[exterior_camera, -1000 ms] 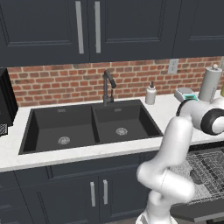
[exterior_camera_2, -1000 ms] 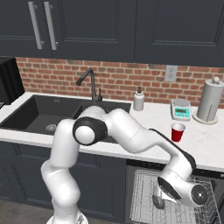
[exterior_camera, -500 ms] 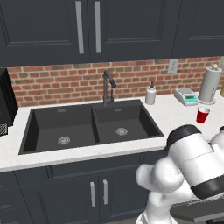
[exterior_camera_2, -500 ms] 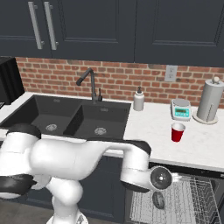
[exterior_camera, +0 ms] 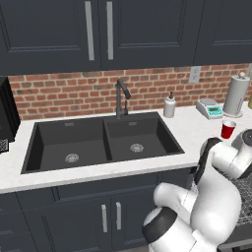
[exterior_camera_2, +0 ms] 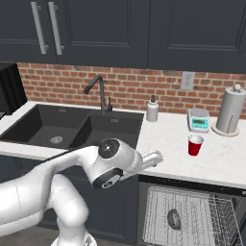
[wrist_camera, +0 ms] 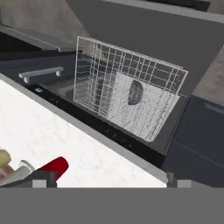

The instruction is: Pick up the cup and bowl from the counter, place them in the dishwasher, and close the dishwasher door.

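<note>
Sink (exterior_camera_2: 72, 127) at left, set into white bench (exterior_camera_2: 168, 139); arm (exterior_camera_2: 115, 166) folded low in front of the cabinets. Soap bottle (exterior_camera_2: 152, 109) right of the sink, by its back corner, scale (exterior_camera_2: 198, 120) and towel roll (exterior_camera_2: 229, 111) further right by the brick wall.

Cup (exterior_camera_2: 194, 145) stands upright on bench, about mid-depth, a little in front of scale & roll. Looks like a thin party-type cup: prob. light, stiff enough but crushable, smooth tapered wall so could slip upward out of a hard squeeze. Best hold, I'd judge: across the wall abt mid-height, gentle pinch, or one finger inside the rim. Tips easily if nudged.

Below & right: dishwasher (exterior_camera_2: 192, 216) open, wire rack (wrist_camera: 127, 103) pulled out, bowl (exterior_camera_2: 174, 219) already lying in it, tilted on edge; door (wrist_camera: 197, 135) down. Bowl seems done; cup + door left.

Claw (wrist_camera: 107, 183): tips set wide apart at the bottom corners of the hand view, nothing betw. them, holding nothing. Cup (wrist_camera: 54, 167) shows lower left there, off to one side of the tips, not betw. them.
</note>
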